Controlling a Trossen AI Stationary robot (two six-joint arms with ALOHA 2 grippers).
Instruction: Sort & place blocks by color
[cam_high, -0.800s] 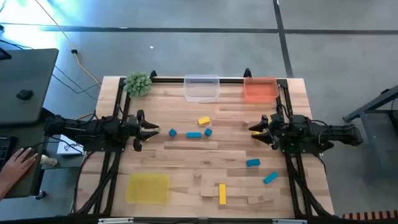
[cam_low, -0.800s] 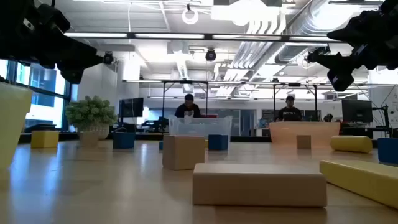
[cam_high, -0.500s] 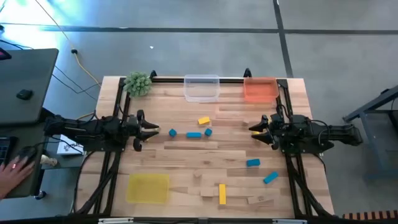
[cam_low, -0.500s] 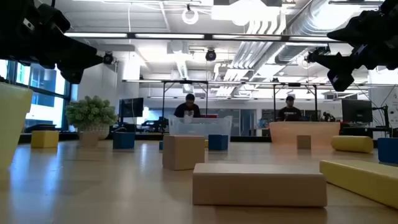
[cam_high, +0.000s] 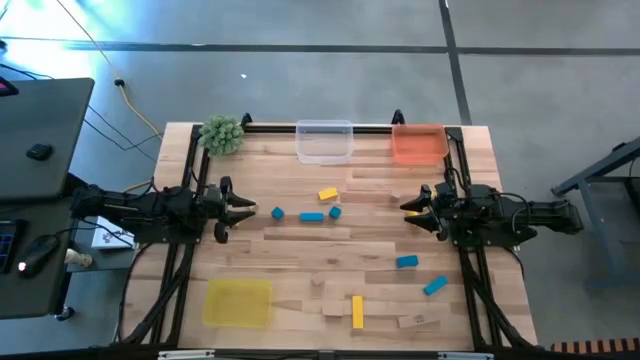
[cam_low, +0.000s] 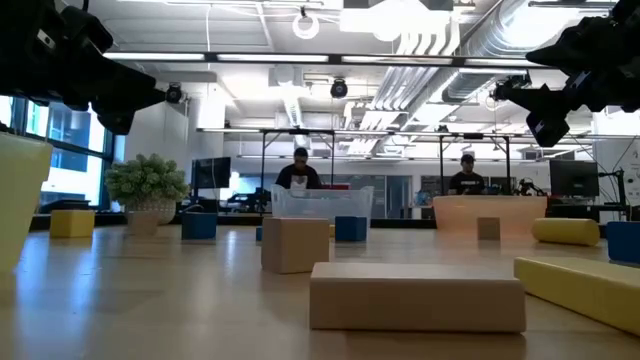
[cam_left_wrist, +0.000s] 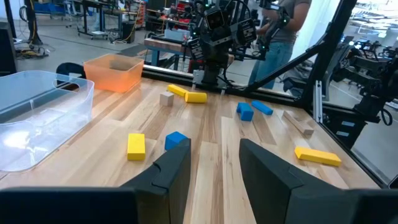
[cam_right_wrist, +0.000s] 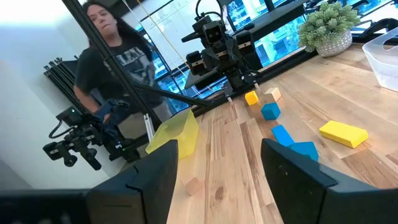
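Blue, yellow and plain wooden blocks (cam_high: 311, 215) lie unsorted; left gripper (cam_high: 248, 209) at nine o'clock and right gripper (cam_high: 408, 208) at three hang open, empty, so grabbing one probably comes first.

This is a robotics lab set in a large open-plan workroom; the wooden bench (cam_high: 300, 250) stands on a grey concrete floor (cam_high: 300, 80) inside a black metal frame (cam_high: 190, 190), with two dark robot arms mounted at its sides; bare ducts and pipes (cam_low: 440, 50) run under the open ceiling with strip lights; further benches with monitors (cam_low: 210, 172) stand behind, and people (cam_low: 300, 170) sit at them; cables (cam_high: 110, 120) trail across the floor beside a side desk (cam_high: 40, 130); more rigs and tripods (cam_right_wrist: 74, 146) stand nearby.
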